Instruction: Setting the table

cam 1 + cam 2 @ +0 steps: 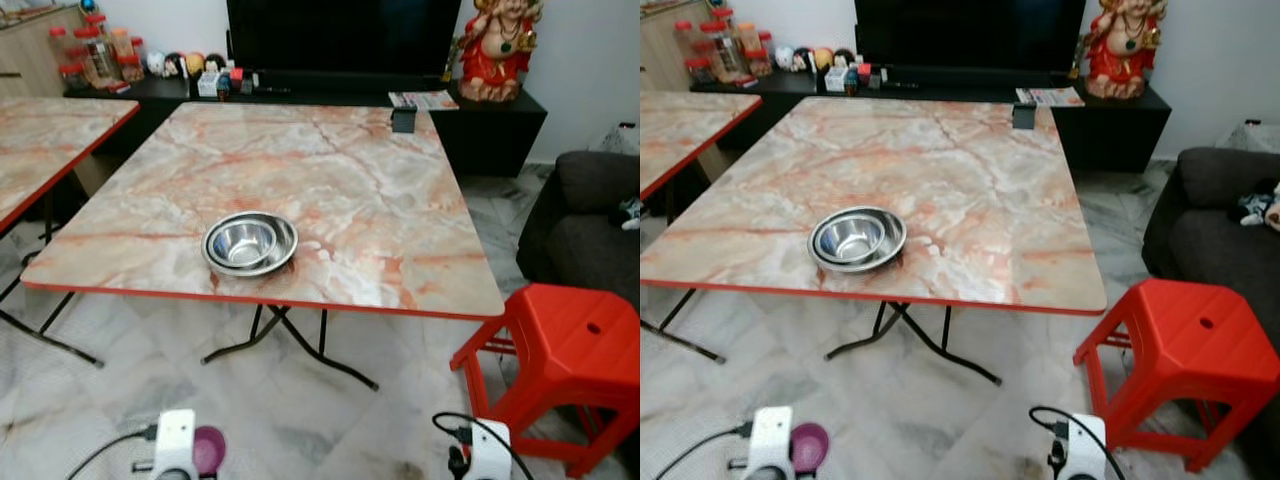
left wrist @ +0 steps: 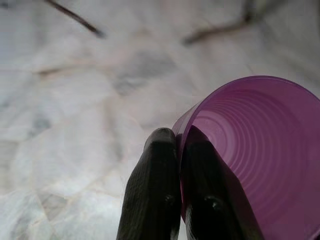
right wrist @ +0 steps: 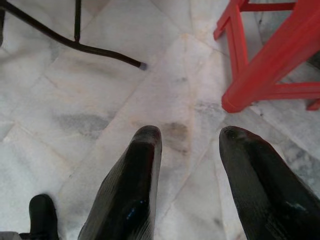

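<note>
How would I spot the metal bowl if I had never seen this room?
Find the marble-patterned folding table with the red edge, in front of the television. The metal bowl sits near its front edge, left of centre: shiny, round steel, and nothing else stands near it.

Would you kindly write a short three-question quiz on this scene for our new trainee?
1. True or false: the left gripper is shut on the rim of a purple cup.
2. Where do the steel bowls sit on the table? A) near its front edge B) at its far edge C) on the red stool
3. Fill in: the right gripper is ____ and holds nothing, hanging over the floor.

Key: 1 true; 2 A; 3 open.
</note>
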